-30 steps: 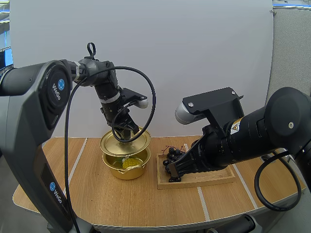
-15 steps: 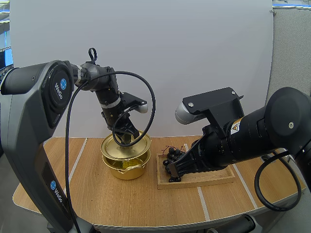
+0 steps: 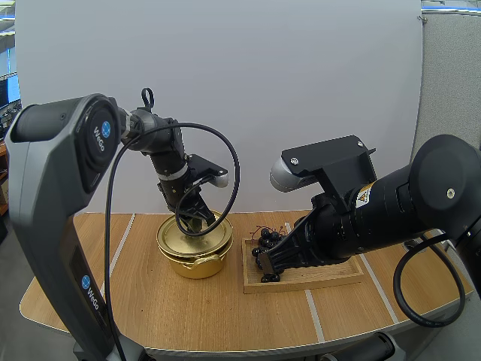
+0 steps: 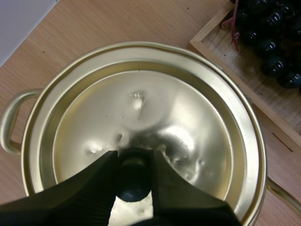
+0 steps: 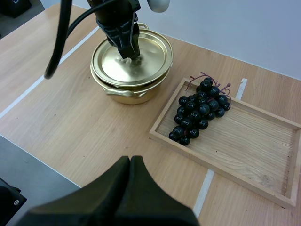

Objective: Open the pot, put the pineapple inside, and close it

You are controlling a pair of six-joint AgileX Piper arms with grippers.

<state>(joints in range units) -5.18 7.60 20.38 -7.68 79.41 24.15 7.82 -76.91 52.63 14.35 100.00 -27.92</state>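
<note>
Left arm (image 3: 167, 154) bends steeply down, left pincer (image 4: 134, 162) gripping the knob (image 4: 133, 183) of the lid (image 4: 141, 108) on the pot (image 3: 197, 265), 9 o'clock of the tray (image 3: 331, 275); right pincer (image 5: 130, 161) hovers clenched, empty.

Lid (image 5: 146, 59) on pot (image 5: 126, 93); pot left of tray (image 5: 263, 141); grapes (image 5: 200, 110) in tray, end nearest pot; all on table (image 5: 70, 117).

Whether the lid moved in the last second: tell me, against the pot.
Yes. The lid came down: it hung tilted above the pot, now it sits flat on it, left gripper shut on its knob.
</note>
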